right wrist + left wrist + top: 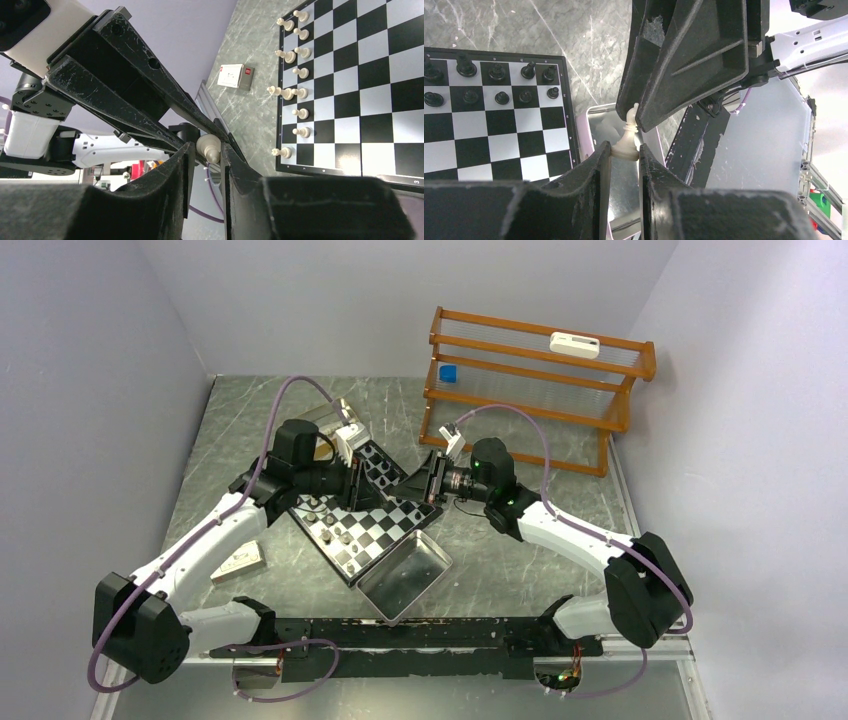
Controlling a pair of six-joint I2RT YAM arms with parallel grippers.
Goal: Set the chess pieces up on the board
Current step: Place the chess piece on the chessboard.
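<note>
Slip is the chief danger. Only the left arm has hold of the white piece (626, 140). If the left gripper (624, 154) lets go before the other has a firm hold on the narrow head, the piece would likely fall toward the metal tray (599, 108) beside the board (499, 125). Pulling against each other could also flick it away. The left gripper is nearly closed, pinching the piece's base; the right gripper (206, 150) is narrowed about its top. The piece hangs between them, raised above the board's middle, clear of the squares.
</note>
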